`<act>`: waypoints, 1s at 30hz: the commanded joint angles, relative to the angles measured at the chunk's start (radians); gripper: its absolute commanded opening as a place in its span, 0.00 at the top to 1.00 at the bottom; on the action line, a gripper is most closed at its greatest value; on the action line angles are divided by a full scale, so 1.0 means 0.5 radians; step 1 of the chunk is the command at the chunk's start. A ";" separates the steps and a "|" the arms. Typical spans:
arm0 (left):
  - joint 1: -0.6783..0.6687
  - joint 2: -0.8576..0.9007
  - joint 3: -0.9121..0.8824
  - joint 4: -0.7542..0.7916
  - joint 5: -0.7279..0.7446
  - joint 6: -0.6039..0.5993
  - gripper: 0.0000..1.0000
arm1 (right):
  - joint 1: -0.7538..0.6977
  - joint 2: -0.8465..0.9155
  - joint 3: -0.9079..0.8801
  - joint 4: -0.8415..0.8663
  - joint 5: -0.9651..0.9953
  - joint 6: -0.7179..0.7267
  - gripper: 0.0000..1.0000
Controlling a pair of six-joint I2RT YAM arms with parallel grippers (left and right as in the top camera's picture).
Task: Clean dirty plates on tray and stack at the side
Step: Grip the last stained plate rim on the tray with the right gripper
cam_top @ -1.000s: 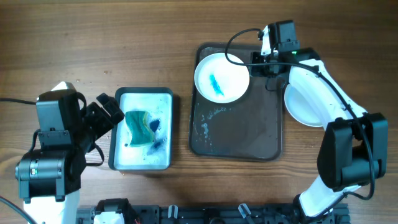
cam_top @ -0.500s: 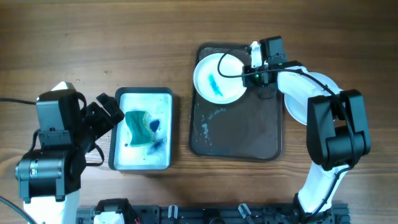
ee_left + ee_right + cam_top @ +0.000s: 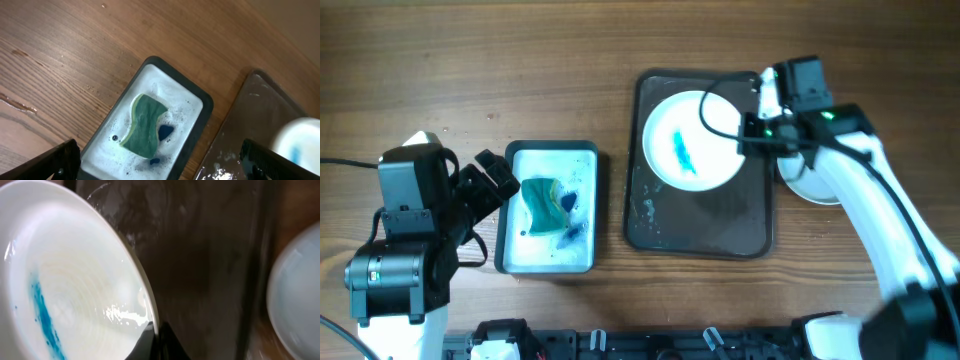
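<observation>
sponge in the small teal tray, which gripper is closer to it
Left. The left gripper sits open just beside the small teal tray that holds the sponge. The right gripper is far across over the dark tray, shut on the rim of the blue-smeared plate.

The smeared plate (image 3: 692,140) is held up above the far half of the dark tray (image 3: 705,225). The right gripper (image 3: 748,135), clamped on the plate's right rim, has its arm (image 3: 865,200) slanting over the tray's right edge and over the white plate (image 3: 804,186) on the tabletop (image 3: 520,70) just beside it, barring entry from that side. The tray's near half is bare wet surface, reachable from above or across the strip of tabletop between it and the small teal tray (image 3: 550,150). The left gripper (image 3: 496,176), jaws wide, stands just left of that teal tray, whose middle the sponge (image 3: 546,200) takes up.
</observation>
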 commanded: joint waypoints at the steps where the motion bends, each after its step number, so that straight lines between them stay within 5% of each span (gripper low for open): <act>1: 0.014 0.002 0.034 0.003 0.012 -0.021 0.00 | 0.006 -0.205 -0.107 -0.193 0.137 0.175 0.96; 7: 0.012 0.013 0.034 -0.094 0.220 -0.020 0.00 | 0.014 -0.288 -0.726 0.175 0.088 0.695 0.96; 11: 0.012 0.072 0.034 -0.146 0.219 -0.020 0.00 | 0.014 -0.284 -1.073 0.682 -0.063 0.729 0.96; 14: 0.003 0.158 0.021 -0.188 0.224 0.057 0.02 | 0.014 -0.286 -1.106 0.755 -0.076 0.632 0.91; 16: -0.037 0.246 -0.006 -0.215 0.228 0.148 0.09 | 0.014 -0.298 -1.060 0.722 -0.076 0.445 0.73; 19: -0.118 0.413 -0.087 -0.209 0.214 0.146 0.16 | 0.014 -0.331 -0.910 0.538 -0.075 0.248 0.60; 22: -0.170 0.642 -0.179 -0.125 0.129 0.131 0.20 | 0.014 -0.388 -0.706 0.314 -0.076 0.114 0.59; 25: -0.171 0.823 -0.255 0.002 0.122 0.130 0.44 | 0.014 -0.458 -0.616 0.229 -0.115 0.039 0.59; 30: -0.172 1.164 -0.367 0.167 0.123 0.024 0.61 | 0.014 -0.535 -0.613 0.222 -0.128 0.046 0.59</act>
